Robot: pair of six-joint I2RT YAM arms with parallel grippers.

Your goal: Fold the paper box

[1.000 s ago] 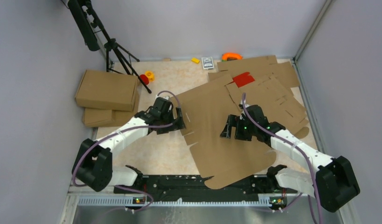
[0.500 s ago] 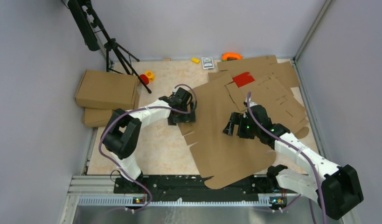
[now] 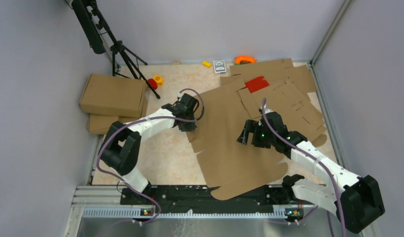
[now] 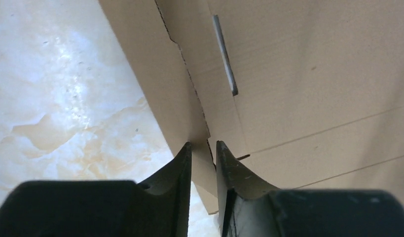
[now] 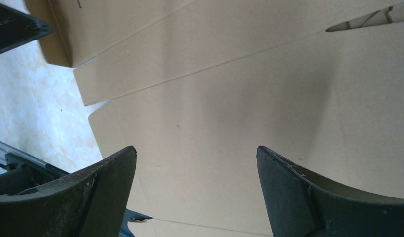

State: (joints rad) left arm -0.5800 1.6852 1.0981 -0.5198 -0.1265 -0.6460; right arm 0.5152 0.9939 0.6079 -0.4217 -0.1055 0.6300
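**Left fingers pinching box flap, right fingers spread over centre panel**

paper box (image 3: 229, 153) is an unfolded blank, lying mostly flat on the table (image 3: 160, 158) between the two arms; its near corner overhangs the black base rail (image 3: 180, 193)

left fingers (image 3: 189, 124) sit at the blank's left edge; in the wrist view the left fingers (image 4: 172, 197) are drawn almost together, with a narrow side flap (image 4: 155, 74) of the box clamped between the tips; the grip is right at the jagged cut line that splits the flap from the main panel; a thin slot (image 4: 224, 54) lies straight ahead of the tips, well apart from them; bare table (image 4: 66, 98) is off to the left of these fingers

right fingers (image 3: 245, 134) are over the middle of the blank; in the wrist view the right fingers (image 5: 103, 190) are wide apart with plain panel and crease lines between and ahead of them; holding nothing; can't tell if the tips touch the sheet; the box's notched edge and a strip of table (image 5: 47, 113) show to the left of these fingers

behind the right fingers is a heap of other flat cardboard sheets (image 3: 293, 98) with a red patch (image 3: 257, 83) on it; two folded boxes (image 3: 113, 96) are stacked off to the left of the left fingers
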